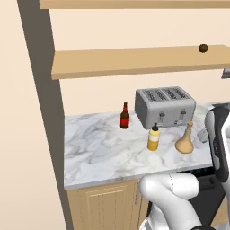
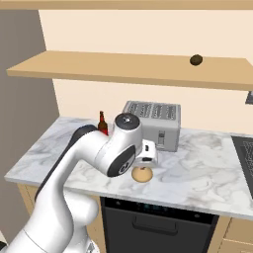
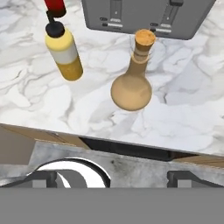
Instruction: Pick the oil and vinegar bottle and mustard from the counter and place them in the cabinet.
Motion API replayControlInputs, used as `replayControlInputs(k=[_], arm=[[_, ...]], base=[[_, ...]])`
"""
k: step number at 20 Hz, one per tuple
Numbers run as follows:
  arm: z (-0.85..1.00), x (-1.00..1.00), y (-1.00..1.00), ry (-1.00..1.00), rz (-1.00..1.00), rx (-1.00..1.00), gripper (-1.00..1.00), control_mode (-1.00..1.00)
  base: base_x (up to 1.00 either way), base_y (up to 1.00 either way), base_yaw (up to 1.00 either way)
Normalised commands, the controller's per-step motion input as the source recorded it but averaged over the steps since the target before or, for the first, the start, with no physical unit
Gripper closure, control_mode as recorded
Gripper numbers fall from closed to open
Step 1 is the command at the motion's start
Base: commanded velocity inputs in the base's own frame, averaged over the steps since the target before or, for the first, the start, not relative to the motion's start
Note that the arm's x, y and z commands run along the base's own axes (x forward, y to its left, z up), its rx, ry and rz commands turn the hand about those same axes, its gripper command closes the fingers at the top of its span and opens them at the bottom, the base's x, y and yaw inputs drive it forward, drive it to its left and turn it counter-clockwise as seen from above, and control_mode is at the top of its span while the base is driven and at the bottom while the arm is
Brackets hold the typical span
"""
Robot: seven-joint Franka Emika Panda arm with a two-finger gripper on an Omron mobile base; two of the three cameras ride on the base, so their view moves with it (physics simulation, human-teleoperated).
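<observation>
Claw (image 3: 112,177) spread wide and empty, hanging over the front edge of the tabletop (image 1: 99,152), short of the two bottles

In the hand view the two dark fingertips (image 3: 43,178) stand far apart at the bottom, nothing between them; the oil and vinegar bottle (image 3: 132,78) stands upright on the marble ahead of the claw, about in line with its middle and clear of both tips, cork on top. The mustard (image 3: 64,52) stands upright just to the left of it in that view, apart from it and further off the claw's line. Behind both sit a grey toaster (image 1: 165,106) and a small dark red bottle (image 1: 125,116). Above the tabletop run the wooden cabinet shelves (image 1: 134,60), the lower one carrying a small dark round thing (image 1: 203,48) at its right
</observation>
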Motion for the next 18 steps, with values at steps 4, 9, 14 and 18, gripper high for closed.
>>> replayControlInputs(k=[4, 9, 14, 18], arm=[[-0.16, 0.00, 0.00, 0.00, 0.05, 0.00, -1.00, -1.00], [-0.17, 0.08, 0.00, 0.00, 0.05, 0.00, -1.00, -1.00], [-0.15, 0.17, 0.00, 0.00, 0.04, 0.00, -1.00, -1.00], [-0.13, 0.24, 0.00, 0.00, 0.03, 0.00, -1.00, -1.00]], base=[[0.00, 0.00, 0.00], [0.00, 0.00, 0.00], [0.00, 0.00, 0.00], [0.00, 0.00, 0.00]])
